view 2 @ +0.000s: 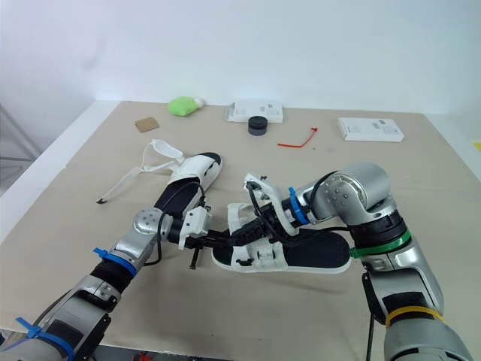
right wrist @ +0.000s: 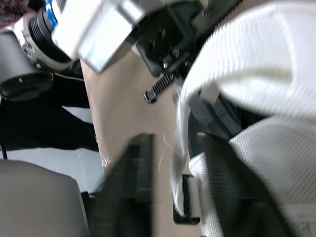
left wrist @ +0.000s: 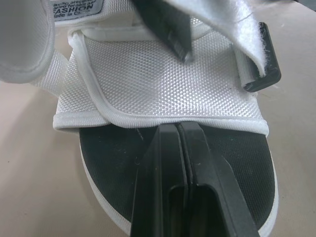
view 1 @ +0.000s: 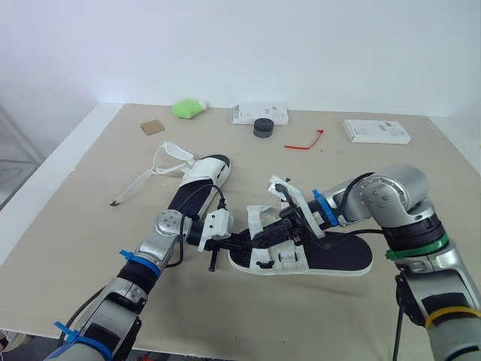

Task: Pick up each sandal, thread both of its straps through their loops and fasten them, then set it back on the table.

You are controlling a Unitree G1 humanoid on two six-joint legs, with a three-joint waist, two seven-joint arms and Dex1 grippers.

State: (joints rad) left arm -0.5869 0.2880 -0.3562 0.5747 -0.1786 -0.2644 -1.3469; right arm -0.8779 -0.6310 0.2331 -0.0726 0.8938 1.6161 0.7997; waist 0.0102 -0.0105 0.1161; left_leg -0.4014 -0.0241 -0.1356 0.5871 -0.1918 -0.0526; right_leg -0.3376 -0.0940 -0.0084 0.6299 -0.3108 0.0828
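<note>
At counter (view 1: 83,188) centre, sandal (view 1: 340,259) lies flat. L fingers (left wrist: 163,168) together, tips at front strap (left wrist: 168,84) edge. R fingers (right wrist: 133,187) apart, straddling strap.

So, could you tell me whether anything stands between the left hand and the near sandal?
Nothing visible does: the left hand is at the near sandal, right at the edge of its white front strap.

Lab: plain table (view 1: 75,188), white wall (view 1: 225,45)
</note>
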